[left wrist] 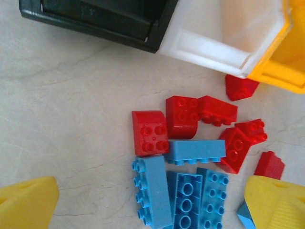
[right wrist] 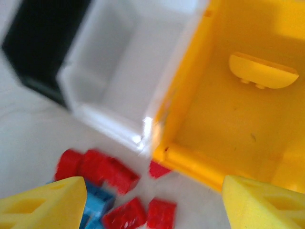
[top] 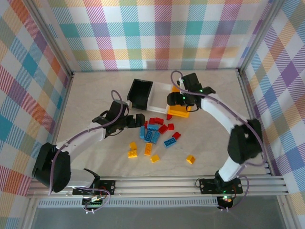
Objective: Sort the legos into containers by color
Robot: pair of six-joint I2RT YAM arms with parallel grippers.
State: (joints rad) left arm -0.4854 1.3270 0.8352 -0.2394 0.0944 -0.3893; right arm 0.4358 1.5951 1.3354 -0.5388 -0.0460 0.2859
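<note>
The left gripper (left wrist: 151,204) hangs low over the mixed heap. Its jaws are spread as wide as they go and hold nothing, and the blue bricks (left wrist: 183,195) lie below its fingers. The heap is packed tight, red touching blue, so I judge the clean pick is from an outer edge. The rounded red brick (left wrist: 148,132) has bare table (left wrist: 71,119) on its left, where a finger can come down without nudging a neighbour. Close on that one brick alone, square across its sides, and lift straight up before swinging towards the bins.

Farther back, the right gripper (right wrist: 152,205) sits above the yellow bin (right wrist: 190,157), jaws apart and empty. A curved yellow piece (right wrist: 263,71) lies inside that bin, so this drop looks finished. The gripper should rise clear of the rim before turning away.

Nearest the arm bases, a handful of loose yellow bricks (top: 148,149) lie scattered, easy work for the right arm. Beyond them a lone blue brick (top: 169,141) and a red one (top: 176,135) sit just beside each other. At the back, the black bin (top: 141,93), the white bin (top: 158,95) and the yellow one stand touching in a row. A small red brick (left wrist: 240,87) rests against their front where white meets yellow, and a descending finger could catch it. Both arms reach into the same middle ground, so they had best take turns.
</note>
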